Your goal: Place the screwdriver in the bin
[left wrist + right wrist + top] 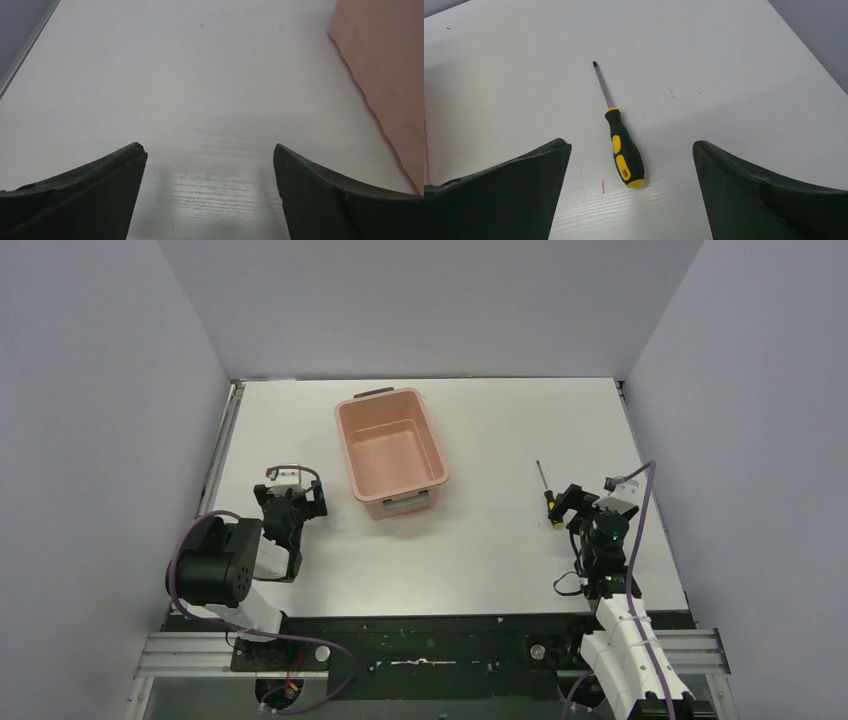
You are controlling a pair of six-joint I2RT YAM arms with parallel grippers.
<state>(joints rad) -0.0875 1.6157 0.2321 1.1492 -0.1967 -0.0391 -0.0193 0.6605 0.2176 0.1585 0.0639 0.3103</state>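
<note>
Two arms stand at the near edge of a white counter, one at the left and one at the right, with plain grey walls closing in the left, far and right sides.

The screwdriver lies flat on the right part of the counter, well apart from the bin. Its dark shaft points to the far side and its black-and-yellow handle is at the near end. In the right wrist view the screwdriver slants a little, tip to the far left, and a small red mark shows on the counter just left of the handle's butt.

The right fingers are spread wide, released and grasping nothing. The handle shows in the gap between them and touches neither. From above, the right fingers sit just to the right of the handle's near end.

The bin stands upright left of the middle of the counter, toward the far side. Its long sides run near to far and are turned slightly. A dark handle sits at its far short end.

The left fingers are likewise released and wide apart, with only bare counter between them. The salmon-pink wall of the bin fills the right edge of that view. From above, the left fingers are near the bin's near left corner but do not touch it.
</note>
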